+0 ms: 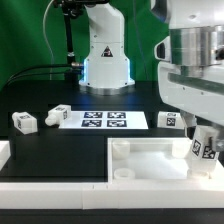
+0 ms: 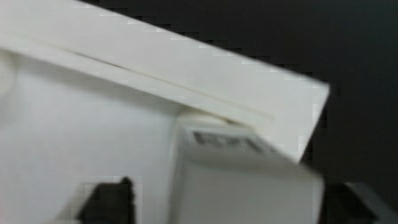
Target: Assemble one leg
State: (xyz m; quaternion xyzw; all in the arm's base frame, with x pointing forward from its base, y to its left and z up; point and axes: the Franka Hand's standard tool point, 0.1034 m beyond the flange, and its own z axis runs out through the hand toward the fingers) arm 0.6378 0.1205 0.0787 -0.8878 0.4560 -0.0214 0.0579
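My gripper hangs at the exterior view's right, over the right near corner of the large white square panel. It is opening around a leg, a small white block with a black-and-white tag, upright with its lower end at the panel's corner. In the wrist view the leg stands between the two dark fingers of my gripper, with the panel behind it. Whether the leg sits in a socket is hidden.
Three more tagged legs lie on the black table: two at the left, one at the right. The marker board lies between them. The robot base stands behind. A white raised rim runs along the front.
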